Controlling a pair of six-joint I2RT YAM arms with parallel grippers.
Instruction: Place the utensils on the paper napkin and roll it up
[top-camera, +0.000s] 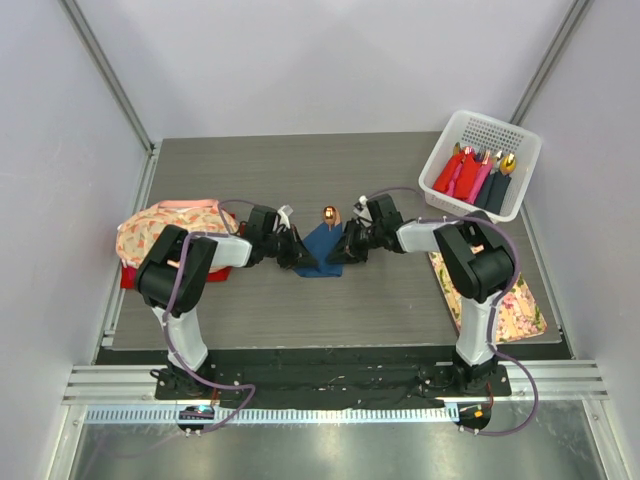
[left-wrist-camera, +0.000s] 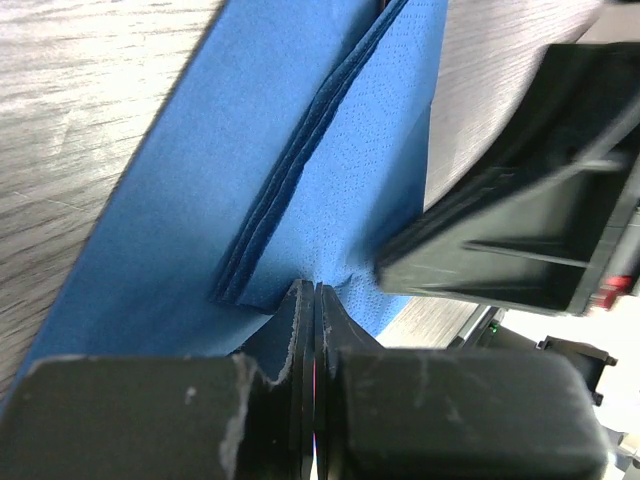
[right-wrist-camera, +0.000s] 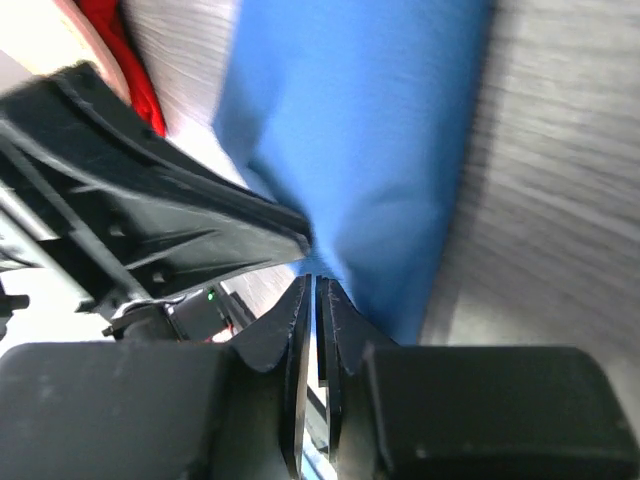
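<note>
The dark blue paper napkin (top-camera: 320, 250) lies folded at the table's middle, between my two grippers. A copper spoon bowl (top-camera: 329, 214) sticks out at its far end; the rest of the utensils is hidden inside the fold. My left gripper (top-camera: 299, 256) meets the napkin's left side. In the left wrist view its jaws (left-wrist-camera: 315, 291) are pressed together on the puckered edge of the napkin (left-wrist-camera: 200, 200). My right gripper (top-camera: 341, 251) is at the right side. Its jaws (right-wrist-camera: 315, 283) stand a sliver apart at the napkin's (right-wrist-camera: 370, 130) near edge.
A white basket (top-camera: 522, 142) at the back right holds red, pink and dark rolls (top-camera: 470, 175) with gold tips. A floral cloth (top-camera: 170, 228) lies on a red thing (top-camera: 128, 278) at the left. Another floral cloth (top-camera: 515, 305) lies at the right.
</note>
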